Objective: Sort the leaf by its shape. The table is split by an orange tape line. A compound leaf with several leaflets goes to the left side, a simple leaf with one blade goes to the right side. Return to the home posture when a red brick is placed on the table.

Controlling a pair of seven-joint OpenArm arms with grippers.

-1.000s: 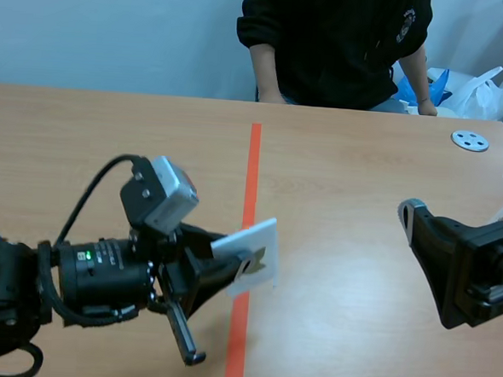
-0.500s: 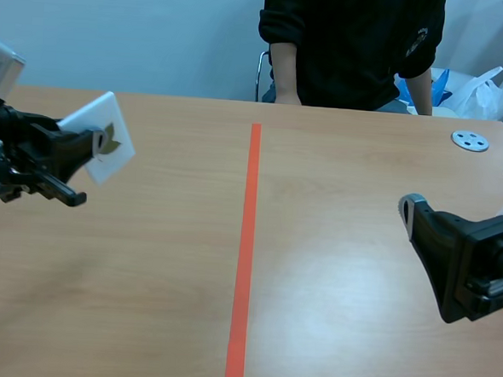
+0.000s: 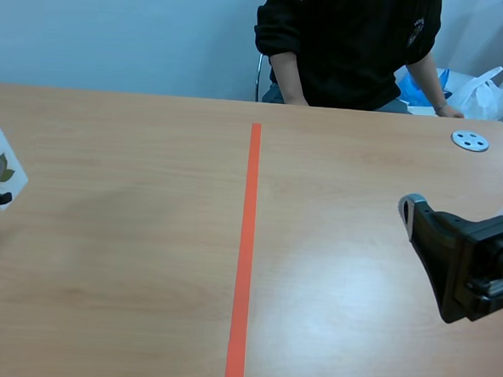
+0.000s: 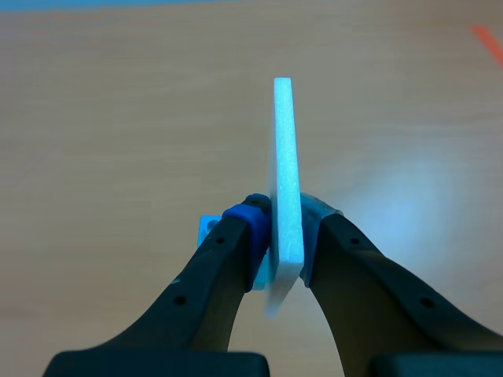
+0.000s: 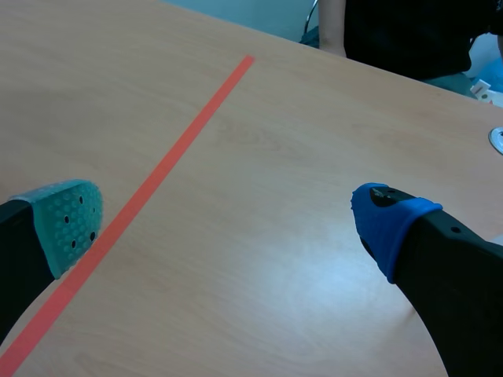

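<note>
Holding leaf card (image 4: 284,157) edge-on: thin white board, probably light, stiff, easily dented; left pincer (image 4: 284,232) clamped across its faces near one edge; right pincer (image 5: 228,224) apart, empty.

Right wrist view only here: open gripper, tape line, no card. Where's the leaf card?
Observer: Scene view has the white card at the far left edge, well left of the tape line.
Operator: Held or dropped?
Observer: Held. Left wrist view shows the left gripper shut on it, card edge-on to that camera.
Operator: Leaf type?
Observer: Cannot tell; scene view shows only a small dark mark on the card's face.
</note>
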